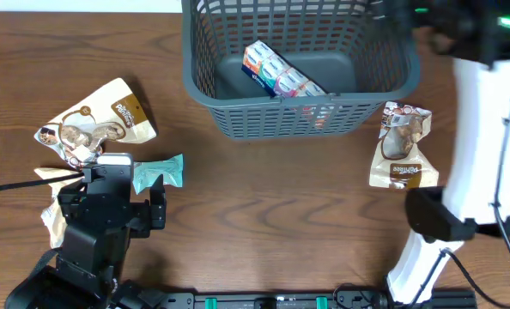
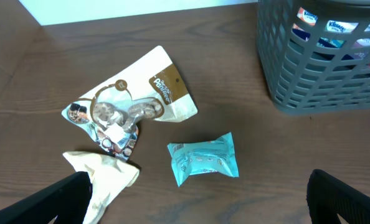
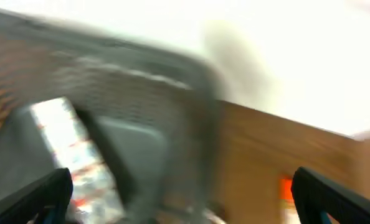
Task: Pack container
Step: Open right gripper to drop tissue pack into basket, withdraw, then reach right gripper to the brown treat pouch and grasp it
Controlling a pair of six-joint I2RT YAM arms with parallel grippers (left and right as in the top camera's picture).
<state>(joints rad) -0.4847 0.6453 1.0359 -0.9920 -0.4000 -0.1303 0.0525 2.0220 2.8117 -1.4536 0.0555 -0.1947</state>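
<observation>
the container (image 1: 229, 97) sits at the far edge of the surface (image 1: 272, 215) with a colourful pack (image 1: 281, 73) lying slantwise inside. a teal packet (image 1: 159, 172) and a beige pouch (image 1: 100, 120) lie on the left, apart from it; a second pouch (image 1: 401, 148) lies just beside its right corner.

Overhead top-down — container (image 1: 289, 120) in all views

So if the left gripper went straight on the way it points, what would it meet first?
Most likely the bare table beyond the teal snack packet, centred ahead of the open left gripper in its wrist view. Depth is unclear.
</observation>
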